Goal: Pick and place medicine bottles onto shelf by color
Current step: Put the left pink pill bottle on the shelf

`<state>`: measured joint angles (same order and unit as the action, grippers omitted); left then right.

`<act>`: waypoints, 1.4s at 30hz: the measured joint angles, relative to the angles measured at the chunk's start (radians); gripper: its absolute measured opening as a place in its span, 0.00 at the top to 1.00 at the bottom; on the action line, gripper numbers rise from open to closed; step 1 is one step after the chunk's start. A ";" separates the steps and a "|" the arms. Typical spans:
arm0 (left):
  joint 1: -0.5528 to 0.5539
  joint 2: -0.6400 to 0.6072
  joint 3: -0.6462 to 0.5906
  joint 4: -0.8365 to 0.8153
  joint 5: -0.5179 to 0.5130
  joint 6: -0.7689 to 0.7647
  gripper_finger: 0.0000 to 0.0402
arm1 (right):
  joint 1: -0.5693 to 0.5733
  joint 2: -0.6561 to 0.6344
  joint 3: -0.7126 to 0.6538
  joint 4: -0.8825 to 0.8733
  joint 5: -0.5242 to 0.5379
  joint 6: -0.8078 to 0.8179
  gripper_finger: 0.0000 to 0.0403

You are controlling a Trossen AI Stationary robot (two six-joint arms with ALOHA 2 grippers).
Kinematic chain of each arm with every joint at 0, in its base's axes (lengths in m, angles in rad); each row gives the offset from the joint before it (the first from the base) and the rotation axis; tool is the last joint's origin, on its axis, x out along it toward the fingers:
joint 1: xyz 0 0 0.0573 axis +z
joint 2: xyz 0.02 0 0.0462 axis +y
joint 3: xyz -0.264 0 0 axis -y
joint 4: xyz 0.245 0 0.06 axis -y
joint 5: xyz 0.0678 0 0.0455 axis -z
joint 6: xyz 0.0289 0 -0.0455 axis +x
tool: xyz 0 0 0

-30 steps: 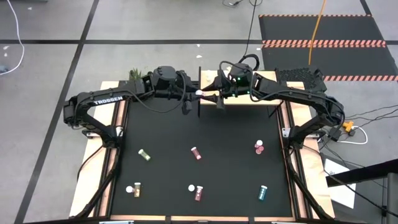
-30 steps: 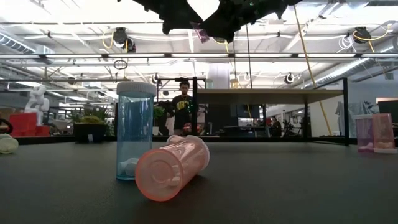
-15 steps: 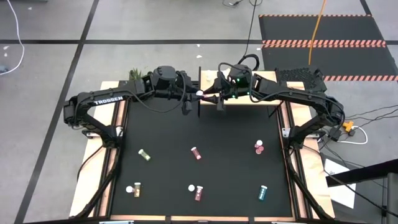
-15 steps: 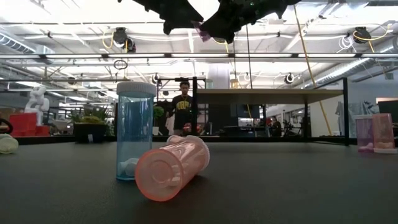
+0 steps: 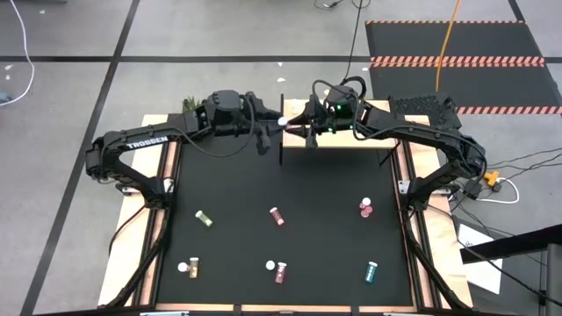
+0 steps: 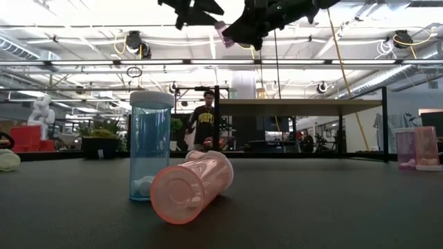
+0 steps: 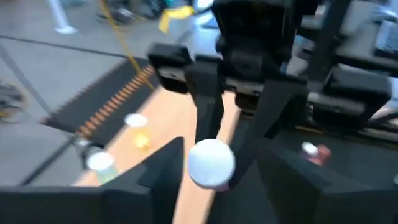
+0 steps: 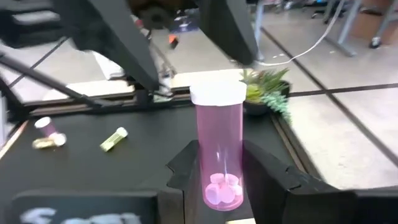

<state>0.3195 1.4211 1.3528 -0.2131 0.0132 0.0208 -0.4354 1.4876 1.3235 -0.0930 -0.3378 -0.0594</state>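
From the high view, both grippers meet at the far edge of the table, over the near left corner of the shelf (image 5: 351, 132). The left gripper (image 5: 266, 128) comes from the left side and the right gripper (image 5: 297, 124) from the right, and between them sits the white cap of the pink bottle (image 5: 283, 121). The other bottles lie well apart from this, toward the near edge of the table.

In the low view, the two grippers hang high over the table, and the pink bottle (image 6: 221, 32) shows at the tip of the right gripper (image 6: 232, 31). The left gripper (image 6: 201, 10) is just beside it, with a gap between.

In the left wrist view, the fingers of the left gripper (image 7: 214, 177) stand apart on both sides of the white cap of the bottle (image 7: 211, 163); they seem not to press it. The bottle's long axis points toward this camera.

In the right wrist view, the right gripper (image 8: 222, 165) has its two fingers (image 8: 186, 163) closed on the lower body of the pink bottle (image 8: 219, 146), cap pointing away from the wrist. So I judge the right arm carries the bottle, and the placing onto the shelf depends on it.
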 joint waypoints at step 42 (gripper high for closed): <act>0.073 -0.099 -0.026 -0.031 -0.172 0.188 0.15 | -0.216 -0.169 -0.735 0.771 0.610 0.123 0.75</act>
<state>0.3925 1.3222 1.3270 -0.2442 -0.1587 0.2089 -0.6509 1.3188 0.5888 0.6777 0.2726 0.0639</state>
